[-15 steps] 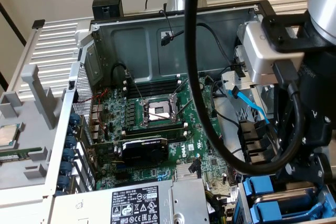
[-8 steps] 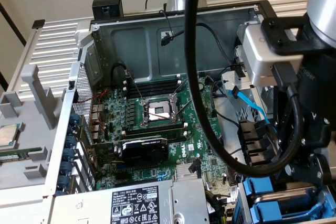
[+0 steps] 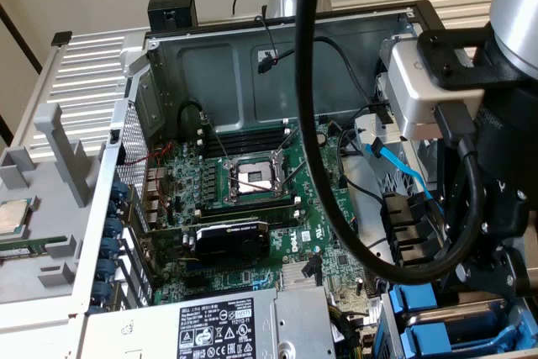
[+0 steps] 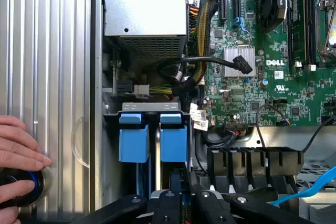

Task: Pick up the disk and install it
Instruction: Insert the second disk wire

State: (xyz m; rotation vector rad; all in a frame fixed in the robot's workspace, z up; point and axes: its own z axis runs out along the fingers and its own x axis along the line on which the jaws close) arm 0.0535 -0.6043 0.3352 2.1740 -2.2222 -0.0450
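Claw (image 4: 181,195) nearly closed, seemingly gripping the disk (image 4: 157,182) over the blue bay carriers (image 4: 152,140) | Risk: misalignment jams it; black cables (image 4: 205,64) snag.

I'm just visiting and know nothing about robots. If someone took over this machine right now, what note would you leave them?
Pincer: low over the drive bay at the corner of the open computer case.
Disk: appears to stand in the bay in its blue carrier, right under the pincer, beside a second blue carrier.
Done: the disk looks picked up and brought into the bay.
Left: I cannot tell whether it is fully seated, so check that.
Note: a person's hand rests on a round black button beside the case.
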